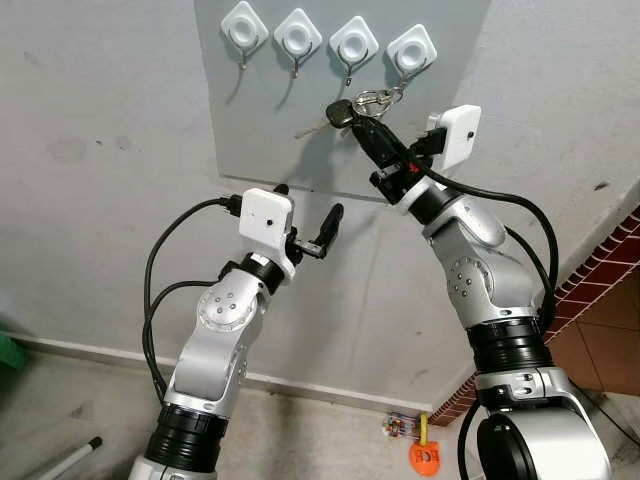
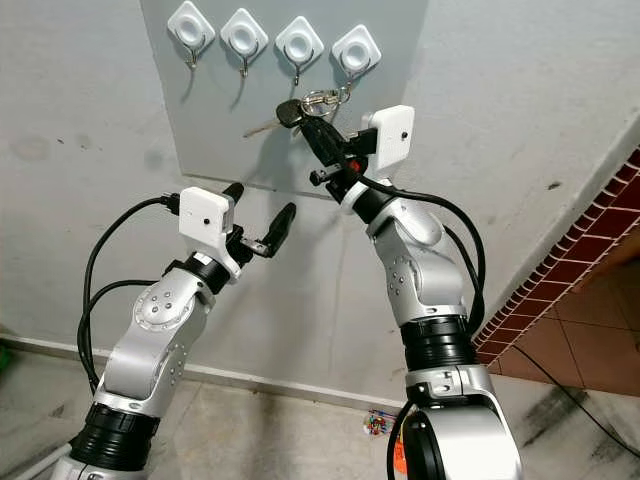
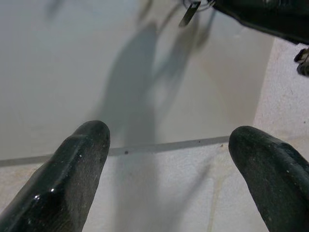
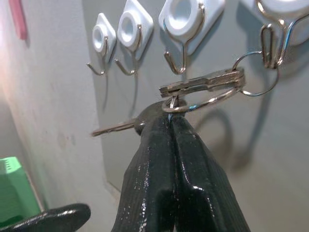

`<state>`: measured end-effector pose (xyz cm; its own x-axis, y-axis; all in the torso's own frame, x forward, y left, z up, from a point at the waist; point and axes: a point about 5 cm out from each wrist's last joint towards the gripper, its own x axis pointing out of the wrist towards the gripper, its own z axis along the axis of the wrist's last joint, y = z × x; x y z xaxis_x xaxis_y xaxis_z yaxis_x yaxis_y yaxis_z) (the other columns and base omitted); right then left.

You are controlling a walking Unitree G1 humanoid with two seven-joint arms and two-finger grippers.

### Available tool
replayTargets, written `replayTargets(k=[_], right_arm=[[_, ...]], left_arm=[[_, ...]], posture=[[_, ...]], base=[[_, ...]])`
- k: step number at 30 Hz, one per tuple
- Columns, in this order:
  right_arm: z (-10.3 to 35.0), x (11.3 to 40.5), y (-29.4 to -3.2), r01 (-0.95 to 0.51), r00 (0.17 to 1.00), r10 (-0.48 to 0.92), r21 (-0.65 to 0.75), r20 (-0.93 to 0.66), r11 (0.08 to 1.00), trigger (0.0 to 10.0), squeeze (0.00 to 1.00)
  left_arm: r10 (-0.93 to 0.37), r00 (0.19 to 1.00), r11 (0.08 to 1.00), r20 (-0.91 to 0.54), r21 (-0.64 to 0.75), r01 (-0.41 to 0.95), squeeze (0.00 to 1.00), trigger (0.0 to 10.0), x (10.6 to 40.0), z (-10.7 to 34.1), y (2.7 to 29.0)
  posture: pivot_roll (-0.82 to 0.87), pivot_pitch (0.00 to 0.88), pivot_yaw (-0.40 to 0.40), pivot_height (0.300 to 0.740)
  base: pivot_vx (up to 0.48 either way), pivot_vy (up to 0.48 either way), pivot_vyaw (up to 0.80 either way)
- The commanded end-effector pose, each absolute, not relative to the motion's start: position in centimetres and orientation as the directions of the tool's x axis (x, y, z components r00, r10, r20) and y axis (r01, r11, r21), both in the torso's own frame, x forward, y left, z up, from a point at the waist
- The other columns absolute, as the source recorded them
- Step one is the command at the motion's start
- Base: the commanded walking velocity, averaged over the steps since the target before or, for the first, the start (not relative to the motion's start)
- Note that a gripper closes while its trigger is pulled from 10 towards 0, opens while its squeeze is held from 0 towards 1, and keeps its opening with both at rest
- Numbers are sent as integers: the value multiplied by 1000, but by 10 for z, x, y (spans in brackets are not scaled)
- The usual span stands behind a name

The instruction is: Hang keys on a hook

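— Right gripper (image 1: pixel 352 118)?
— Arm raised to the panel (image 1: pixel 300 150); fingers clamped on the keys (image 4: pixel 203 84), whose ring hangs on the hook (image 4: pixel 270 46) just above the tips.
— Left gripper (image 1: pixel 308 215)?
— Bent at the elbow, lower down — fingers spread, empty.

Panel (image 1: pixel 300 130) mounted flat on wall (image 1: pixel 100 200), four hooks (image 1: pixel 244 27) in row along panel's top edge. Keys (image 1: pixel 345 112) sit just below rightmost hook (image 1: pixel 411 48), ring looped on it, near panel's right side. Right gripper (image 1: pixel 352 118) right under keys, fingers pinched together on them. Left gripper (image 1: pixel 310 215) lower down, at panel's bottom edge, left of right arm, fingers spread, well apart from keys. Floor (image 1: pixel 330 440) at wall's foot, small toy (image 1: pixel 425 455) lying on it below right arm.
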<state>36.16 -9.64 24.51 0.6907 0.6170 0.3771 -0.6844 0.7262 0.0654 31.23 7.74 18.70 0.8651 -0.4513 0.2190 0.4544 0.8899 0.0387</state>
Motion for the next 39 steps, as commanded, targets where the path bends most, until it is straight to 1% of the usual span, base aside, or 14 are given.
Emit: replayTargets(k=[1,3,5,12,15,17,19,21,30,39], right_arm=[[243,358,-94,-702,675,641,50,366,711,10000,0],[237,357,-94,-701,680,648,46,344,711,10000,0],[211,353,-92,-706,693,681,30,239,708,10000,0],[189,344,-86,-731,675,720,18,163,682,10000,0],[195,344,-85,-729,674,713,20,194,684,10000,0],[209,344,-84,-736,659,704,33,265,677,10000,0],[214,344,-84,-737,655,700,35,286,675,10000,0],[231,346,-85,-734,644,678,37,355,678,10000,0],[264,350,-87,-735,614,636,46,467,676,10000,0],[276,349,-90,-747,595,622,63,509,662,10000,0]], left_arm=[[-455,863,888,221,43,458,0,10000,311,189,76],[-455,862,888,221,43,458,0,10000,311,189,76],[-455,863,888,220,41,458,0,10000,311,189,75],[-455,864,888,217,40,458,0,10000,312,189,76],[-456,863,888,219,40,459,0,10000,312,190,76],[-457,861,887,225,40,460,0,10000,312,192,76],[-457,860,887,228,40,460,0,10000,312,193,76],[-456,857,887,240,41,460,0,10000,312,197,76],[-450,854,889,262,40,456,0,10000,311,204,77],[-450,853,889,265,40,457,0,10000,312,205,76]], posture=[[-10,72,-55,740],[-10,72,-55,740],[-11,73,-55,740],[-15,79,-51,740],[-17,82,-50,740],[-18,86,-49,740],[-19,88,-49,740],[-16,91,-50,740],[-12,93,-55,740],[-12,95,-59,740]], base=[[0,0,0],[0,0,0],[0,0,0],[0,0,0],[0,0,0],[0,0,0],[0,0,0],[0,0,0],[0,0,0],[0,0,0]])
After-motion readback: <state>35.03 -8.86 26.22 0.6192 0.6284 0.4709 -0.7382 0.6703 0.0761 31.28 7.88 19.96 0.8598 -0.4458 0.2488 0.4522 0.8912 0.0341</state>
